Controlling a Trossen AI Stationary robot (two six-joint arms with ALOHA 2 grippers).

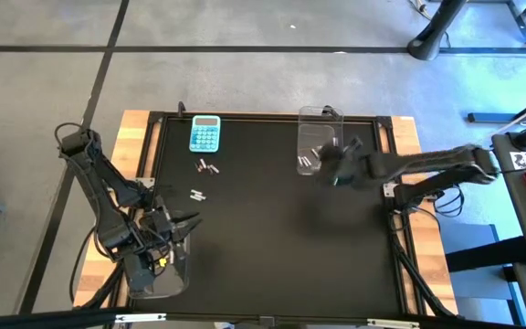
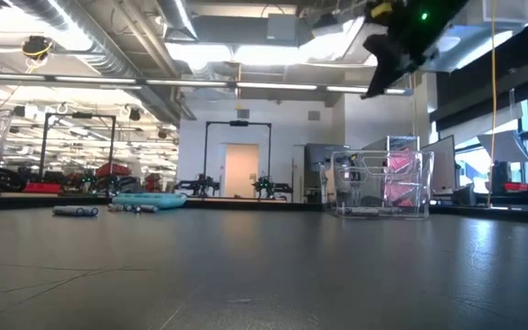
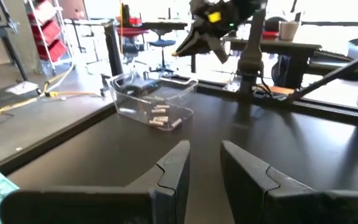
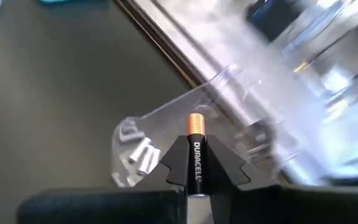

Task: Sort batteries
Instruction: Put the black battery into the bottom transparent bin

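table (image 1: 272, 247) with a dark mat fills the high view, both arms reaching over it. right gripper (image 4: 194, 177) hangs in the air just beside the clear bin (image 1: 320, 139) at the far right of the mat, fingers pinched on a black-and-copper duracell battery (image 4: 194, 152). left gripper (image 3: 204, 165) sits low at the near left over a second clear bin (image 1: 158, 270), fingers a narrow gap apart, holding nothing. light-blue calculator (image 1: 205, 133) lies at the far edge. silvery batteries (image 1: 307, 161) lie inside the far bin; loose batteries (image 1: 207, 166) rest on the mat near the calculator, with another small group (image 1: 197, 194) closer in.
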